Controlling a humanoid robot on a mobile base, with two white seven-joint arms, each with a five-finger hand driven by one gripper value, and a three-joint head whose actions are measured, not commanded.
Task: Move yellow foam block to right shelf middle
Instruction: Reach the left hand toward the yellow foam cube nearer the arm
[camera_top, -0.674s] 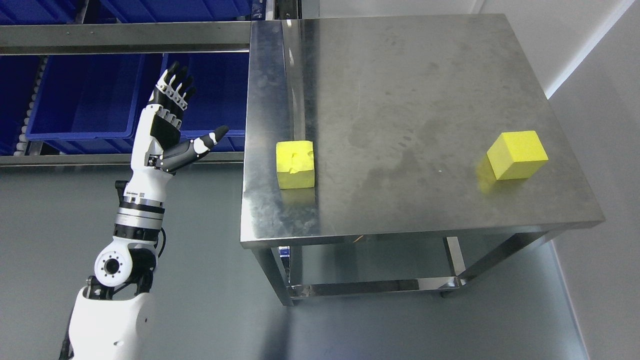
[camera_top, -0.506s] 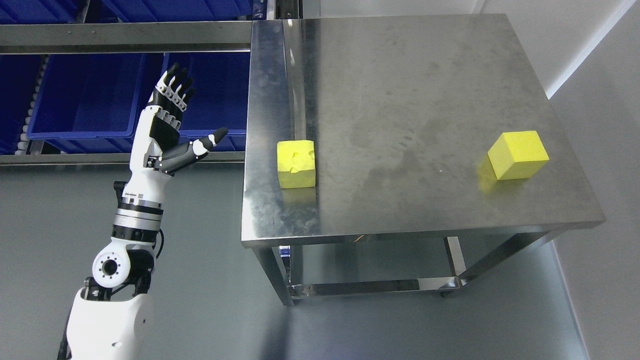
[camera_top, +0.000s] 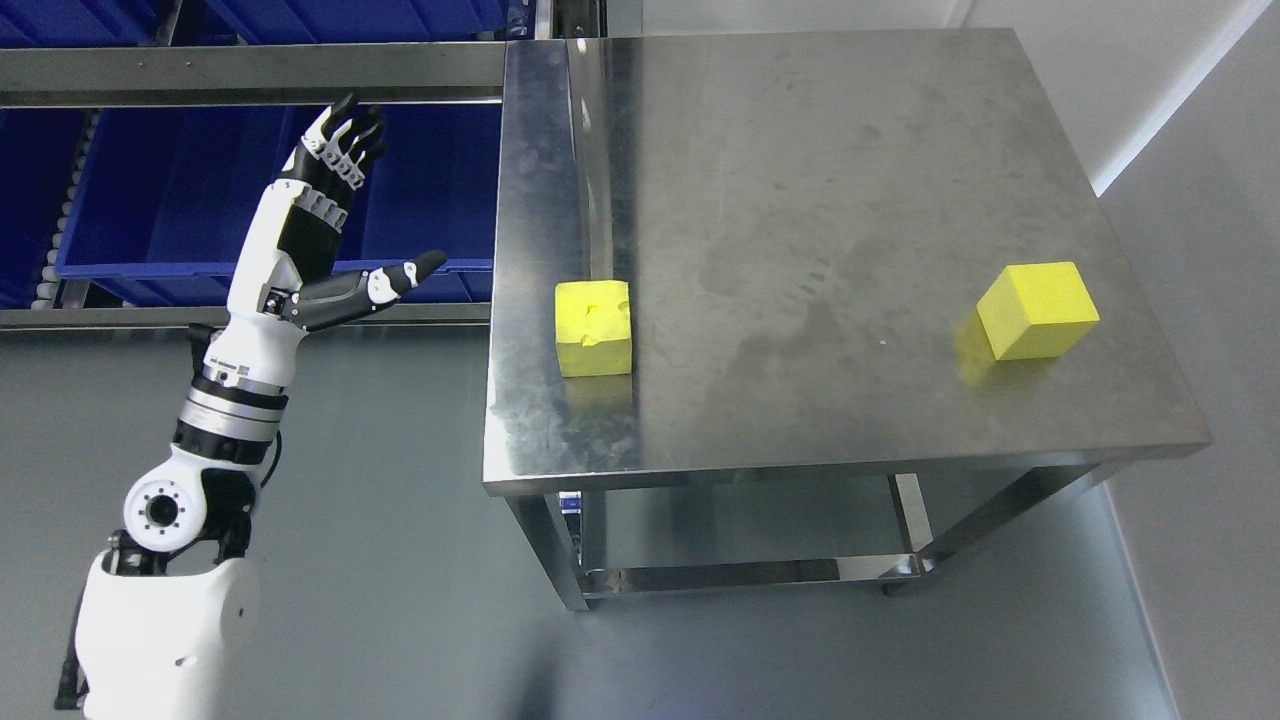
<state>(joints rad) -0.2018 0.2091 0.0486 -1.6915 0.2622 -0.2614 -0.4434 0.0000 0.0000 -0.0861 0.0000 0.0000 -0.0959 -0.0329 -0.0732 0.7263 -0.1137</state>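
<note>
Two yellow foam blocks sit on a steel table. One dented block is near the table's left edge. The other block is near the right edge. My left hand is raised left of the table, over the floor and in front of the shelf rack. Its fingers are spread, the thumb points toward the table, and it holds nothing. It is well left of the dented block. My right arm does not show.
Blue bins sit on a metal shelf rack at the upper left. A white wall runs along the right. Grey floor lies below and left of the table.
My left arm has swung to the left and the hand has risen a little, away from the table. The blocks have not moved.
</note>
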